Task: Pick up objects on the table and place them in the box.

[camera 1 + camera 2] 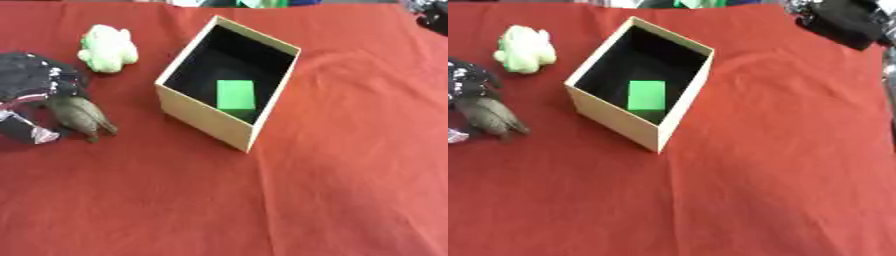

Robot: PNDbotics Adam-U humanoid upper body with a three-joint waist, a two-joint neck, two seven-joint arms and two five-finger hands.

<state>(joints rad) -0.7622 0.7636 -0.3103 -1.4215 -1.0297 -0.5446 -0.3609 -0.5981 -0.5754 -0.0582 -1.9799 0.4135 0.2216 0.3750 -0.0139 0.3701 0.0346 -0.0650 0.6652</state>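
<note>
Red cloth point(350, 175) covers table; box point(210, 117) upper centre, green block point(235, 94) inside. Left hand point(35, 87) at left edge, fingers curled on brown animal toy point(80, 116); pale green toy point(108, 48) above. Toy could catch box wall. Both eye views show right hand point(846, 20), fingers unclear

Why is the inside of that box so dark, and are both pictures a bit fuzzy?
In the left eye view the box has black inner walls in shadow, so only the green block stands out. Both views are soft overall; in the right eye view the left hand at the edge is smeared, its fingers unreadable.
</note>
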